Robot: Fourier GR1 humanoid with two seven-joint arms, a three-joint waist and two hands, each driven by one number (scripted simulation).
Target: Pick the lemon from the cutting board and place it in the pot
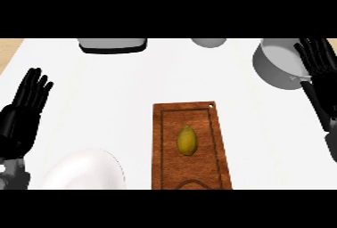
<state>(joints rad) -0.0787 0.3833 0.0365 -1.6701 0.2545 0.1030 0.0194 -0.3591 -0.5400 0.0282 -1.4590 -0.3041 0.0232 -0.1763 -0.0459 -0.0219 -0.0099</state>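
A white counter (164, 75) is seen from above, with a wooden cutting board (191, 173) laid lengthwise at its near middle. The lemon (187, 140) lies on the board's centre, untouched, so the pick is judged not yet begun. The pot (280, 62) stands far right, its handle turned nearward. The left hand (23, 116) is held spread at the left edge, resting. The right hand (319, 60) is held with fingers straight, seemingly over the pot's rim.

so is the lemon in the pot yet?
No. The lemon lies on the cutting board, near its middle; the pot stands apart at the far right, nothing showing inside it.
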